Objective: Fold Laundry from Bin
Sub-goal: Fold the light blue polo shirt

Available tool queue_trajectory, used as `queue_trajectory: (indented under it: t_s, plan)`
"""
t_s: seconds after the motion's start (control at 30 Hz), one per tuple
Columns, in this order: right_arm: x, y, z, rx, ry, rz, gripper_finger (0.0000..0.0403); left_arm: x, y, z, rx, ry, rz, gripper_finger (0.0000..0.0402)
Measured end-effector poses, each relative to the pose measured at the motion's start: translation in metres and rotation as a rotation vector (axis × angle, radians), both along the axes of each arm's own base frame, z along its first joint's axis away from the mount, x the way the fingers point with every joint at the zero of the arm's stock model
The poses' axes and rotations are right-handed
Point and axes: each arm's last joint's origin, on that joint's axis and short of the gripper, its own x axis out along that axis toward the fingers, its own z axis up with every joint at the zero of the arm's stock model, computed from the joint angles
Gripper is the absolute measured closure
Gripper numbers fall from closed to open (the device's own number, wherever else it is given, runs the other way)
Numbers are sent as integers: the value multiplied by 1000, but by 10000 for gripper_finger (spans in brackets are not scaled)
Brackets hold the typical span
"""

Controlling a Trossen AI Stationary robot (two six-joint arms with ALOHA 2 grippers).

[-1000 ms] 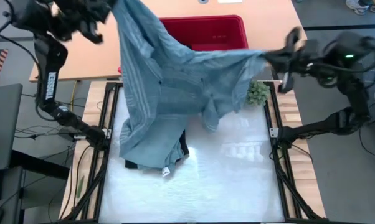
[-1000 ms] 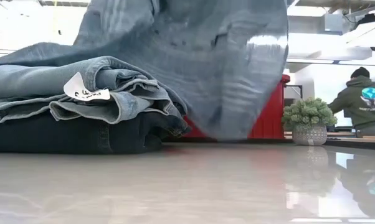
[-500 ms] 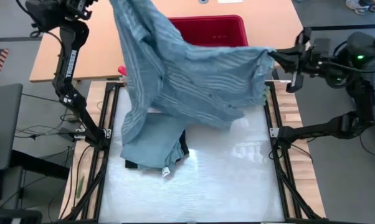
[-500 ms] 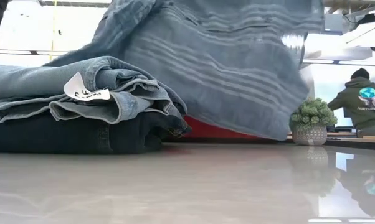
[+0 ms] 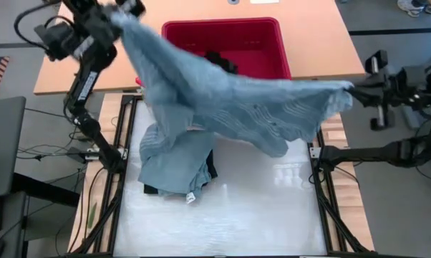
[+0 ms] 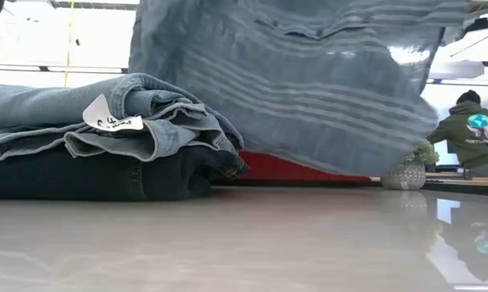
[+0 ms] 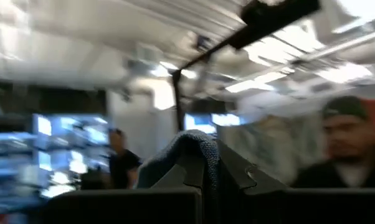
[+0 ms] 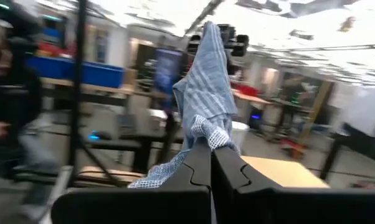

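The blue-white striped shirt (image 5: 230, 97) hangs spread in the air over the table's far half, between my two grippers. My left gripper (image 5: 121, 16) is shut on it high at the far left; my right gripper (image 5: 353, 89) is shut on it past the table's right edge. Its lower edge (image 6: 325, 154) hangs clear of the table. Folded light blue jeans (image 5: 176, 165) lie on a dark navy piece (image 6: 90, 174) on the table's left. The red bin (image 5: 262, 32) stands behind the table with a small black piece (image 5: 219, 61) inside. My left gripper pinches a bunched edge of the shirt (image 7: 190, 146) between its two shut fingers, which point slanting upward. The cloth runs down and to the right from there, lifted clear. My right gripper pinches a gathered corner of the shirt (image 8: 206, 134) between its two shut fingers, coming about level from the table's right side. The cloth stretches away from it toward the other arm, off the table.
A small potted green plant (image 6: 413, 166) stands at the table's far right, partly behind the shirt. The near half of the white table top (image 5: 258, 208) is bare. A person in a dark hoodie (image 6: 471, 130) stands in the room behind.
My right gripper has gone toward the table's right edge, still shut on the shirt. My left gripper has turned at the wrist, keeping its hold. The shirt has been drawn out wider between them, and its right part now hangs over the plant's spot.
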Motion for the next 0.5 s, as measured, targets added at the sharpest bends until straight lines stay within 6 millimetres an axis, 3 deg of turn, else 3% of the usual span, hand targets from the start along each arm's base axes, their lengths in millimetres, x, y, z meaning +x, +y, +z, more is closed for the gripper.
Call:
queue_trajectory:
  t_s: [0.13,0.33,0.4,0.5]
  plan:
    - [-9,8,-6,45,40,161,384,10,-36,1,59,117,-183,401]
    - [4,7,-34,250,240,329,384,27,-86,-10,-37,174,-403,401]
    - [6,7,-47,334,319,337,384,40,-104,-27,-81,254,-417,402]
    - [5,7,-68,448,408,334,384,48,-131,-72,-148,466,-293,401]
